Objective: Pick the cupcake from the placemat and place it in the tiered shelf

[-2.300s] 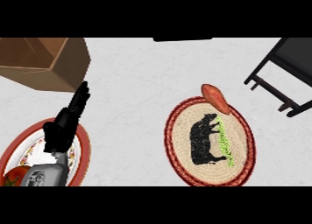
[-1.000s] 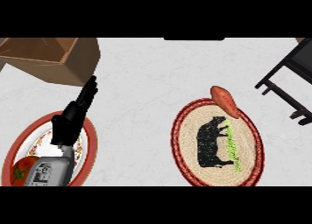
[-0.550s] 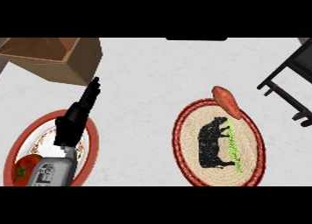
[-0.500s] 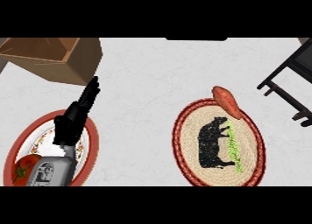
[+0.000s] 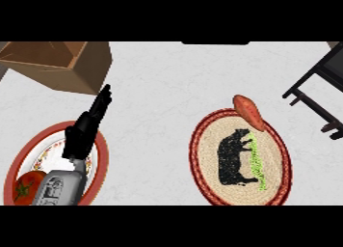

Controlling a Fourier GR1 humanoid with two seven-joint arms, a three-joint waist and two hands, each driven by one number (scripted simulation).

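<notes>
A round woven placemat [image 5: 274, 159] with a red rim and a black cow picture lies right of centre. An orange-red oval item [image 5: 247, 112] rests on its far rim; no cupcake shape shows. The black tiered shelf [image 5: 323, 82] stands at the right edge, partly cut off. My left hand [image 5: 85, 130] hovers over a plate at the left, fingers straight and pointing away, well apart from the placemat. My right hand does not show.
A red-rimmed plate [image 5: 18, 154] at the lower left holds a tomato [image 5: 28, 188], with my grey forearm [image 5: 57, 188] above it. An open cardboard box [image 5: 60, 65] stands at the far left.
The view has shifted a little, so the placemat, box and shelf sit slightly further right. My left hand stays open over the plate. Nothing was grasped.
</notes>
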